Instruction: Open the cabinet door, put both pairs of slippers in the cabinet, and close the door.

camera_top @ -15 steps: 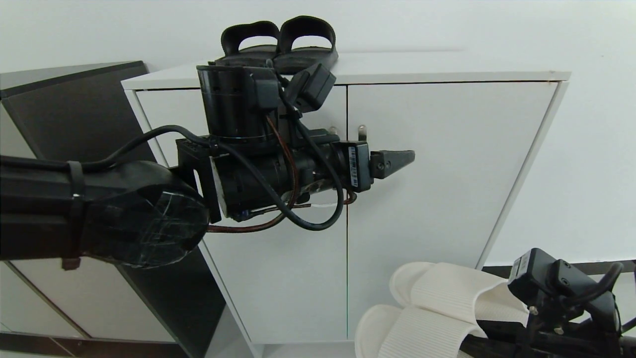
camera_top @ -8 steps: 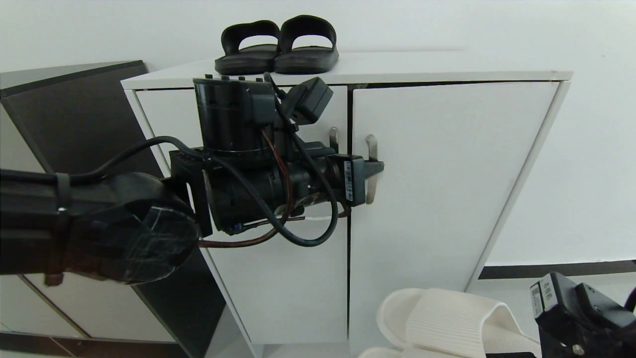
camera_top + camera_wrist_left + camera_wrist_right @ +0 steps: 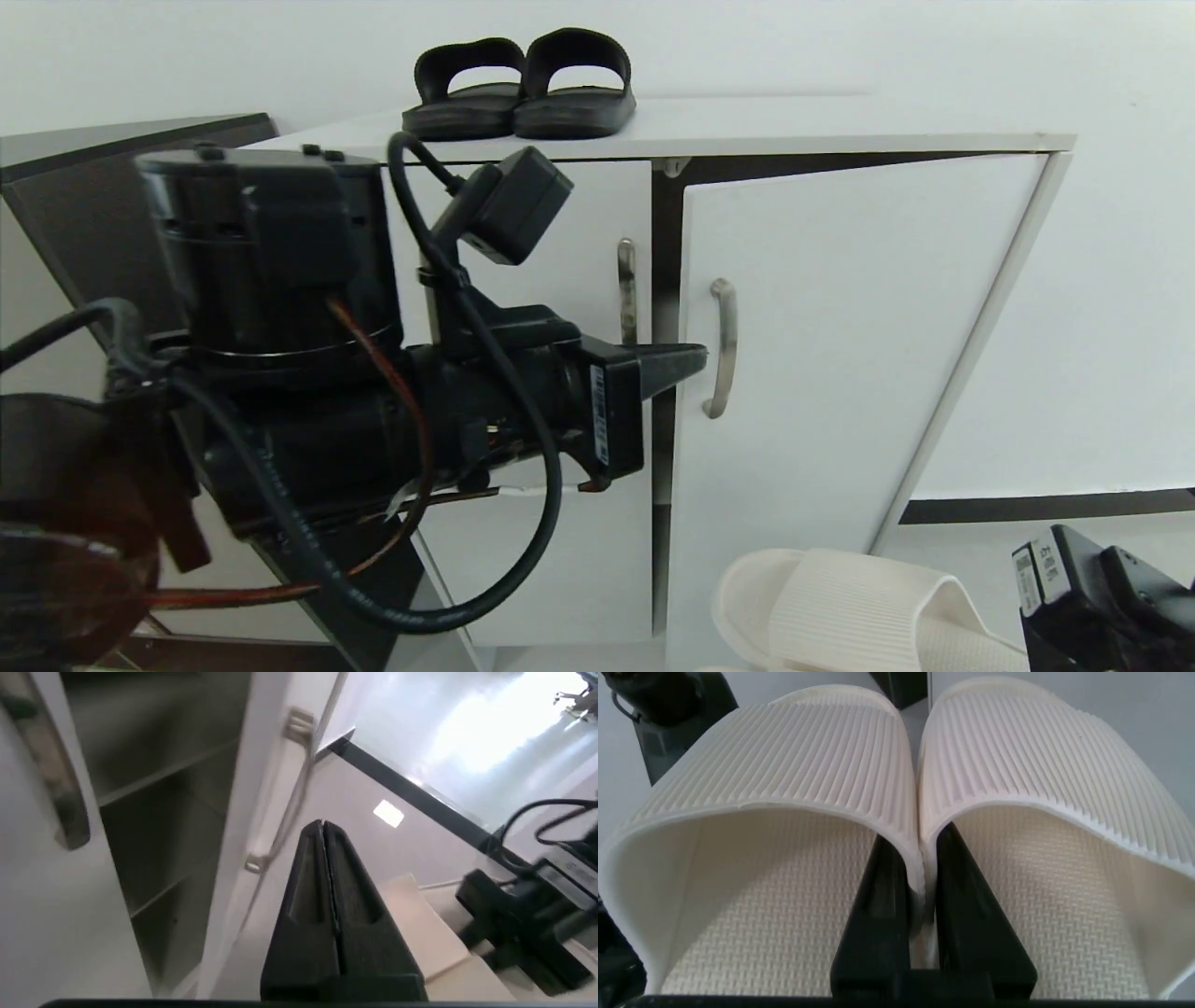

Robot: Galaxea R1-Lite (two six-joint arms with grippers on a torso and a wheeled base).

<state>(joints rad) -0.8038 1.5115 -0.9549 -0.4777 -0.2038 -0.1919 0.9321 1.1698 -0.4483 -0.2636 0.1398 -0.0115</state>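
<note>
Left hand (image 3: 689, 358), fingers pressed together, points at the gap beside the ajar cabinet door (image 3: 840, 373), its bar handle (image 3: 719, 347) vertical. Right hand (image 3: 920, 873) pinches the adjoining straps of the cream ribbed slippers (image 3: 813, 793), side by side, long axes along its fingers. Black slippers (image 3: 521, 89) lie atop the cabinet (image 3: 840, 140).

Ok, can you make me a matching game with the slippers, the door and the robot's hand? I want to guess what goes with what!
Things:
1. black slippers
2. white slippers
3. right cabinet door
4. left gripper

Places and states:
A. partly open
B. on top of the cabinet
C. jaws shut, holding nothing
D. clamped in the right gripper

Pairs: 1-B, 2-D, 3-A, 4-C.
</note>
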